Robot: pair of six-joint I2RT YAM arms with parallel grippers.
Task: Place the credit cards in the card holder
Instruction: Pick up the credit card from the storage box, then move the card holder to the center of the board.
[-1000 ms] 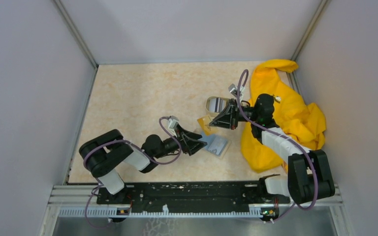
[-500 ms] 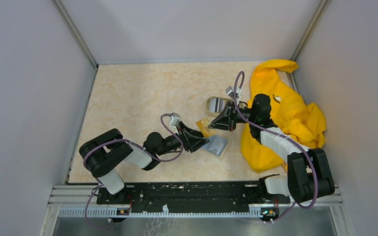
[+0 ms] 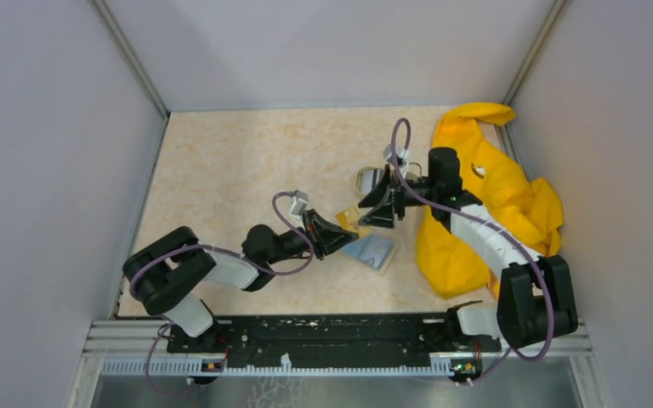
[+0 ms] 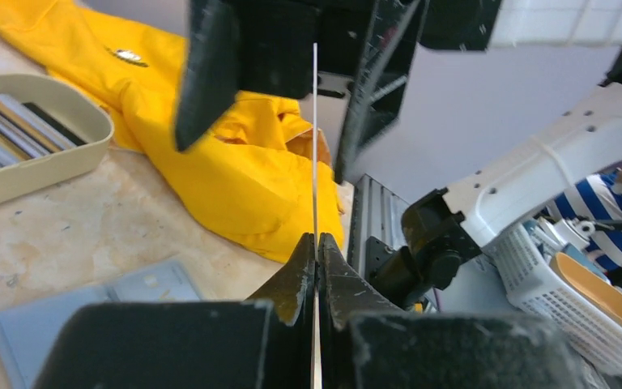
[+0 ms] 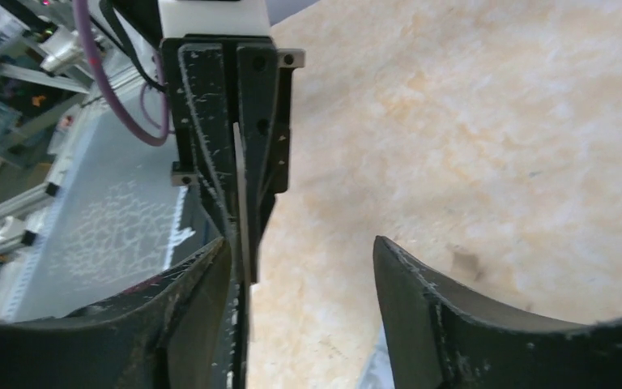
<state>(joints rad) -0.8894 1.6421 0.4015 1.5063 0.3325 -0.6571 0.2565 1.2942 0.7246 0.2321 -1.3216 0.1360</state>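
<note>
Plastic card (image 4: 315, 162) pinched edge-on in tightly closed left gripper (image 4: 317, 243), aloft; right gripper (image 5: 304, 251) parted around it, not clamping. Not yet inside card holder (image 3: 372, 251), lying unfolded just right and nearer. More credit cards (image 4: 8, 130) waiting in far dish (image 4: 65, 158). Barely begun, seemingly.

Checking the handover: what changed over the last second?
The left gripper reached in and its jaws shut on the credit card; the right gripper jaws opened, letting it go. The card holder, dish and yellow cloth stayed put.
</note>
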